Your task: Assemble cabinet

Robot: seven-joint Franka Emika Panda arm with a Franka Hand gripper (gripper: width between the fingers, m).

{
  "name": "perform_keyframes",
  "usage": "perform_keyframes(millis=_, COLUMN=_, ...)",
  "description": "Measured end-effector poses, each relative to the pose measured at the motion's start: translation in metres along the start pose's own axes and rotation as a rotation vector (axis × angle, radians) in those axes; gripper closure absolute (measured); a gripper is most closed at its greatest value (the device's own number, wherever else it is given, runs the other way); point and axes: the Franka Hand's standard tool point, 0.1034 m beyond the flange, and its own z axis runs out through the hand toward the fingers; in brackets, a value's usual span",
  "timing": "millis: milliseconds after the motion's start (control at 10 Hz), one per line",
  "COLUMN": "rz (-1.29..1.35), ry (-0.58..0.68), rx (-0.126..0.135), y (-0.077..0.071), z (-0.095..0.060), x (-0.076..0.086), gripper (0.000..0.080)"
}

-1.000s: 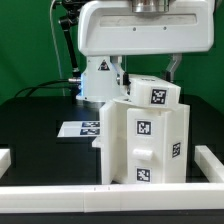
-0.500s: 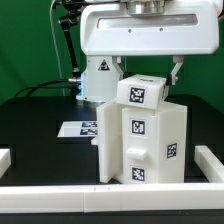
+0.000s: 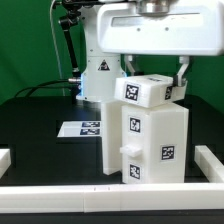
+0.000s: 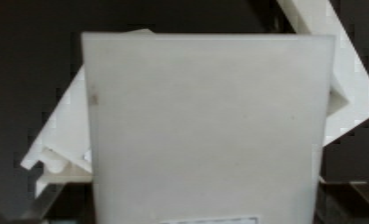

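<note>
Here the cabinet [image 3: 143, 140] stands upright, long axis vertical, pincer [image 3: 153, 78] clenched on the top block.

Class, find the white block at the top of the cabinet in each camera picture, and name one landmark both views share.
Exterior view: the top block sits tilted at centre-right, between the jaws, above the cabinet body.
Wrist view: the top block fills most of the picture as a plain white slab.
Shared landmark: the cabinet body, whose white edges show behind the slab against the black table.
</note>
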Motion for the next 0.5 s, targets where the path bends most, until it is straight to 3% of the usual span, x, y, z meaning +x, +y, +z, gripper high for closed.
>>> perform_keyframes(millis=100, rz=0.066, ry=0.012, rx=0.015, y=-0.0024, z=0.0, x=0.0004, gripper=0.0236)
perform_keyframes(millis=500, rz=0.323, ry=-0.01, rx=0.036, y=-0.0058, z=-0.0001, x=-0.0023, gripper=0.0236)
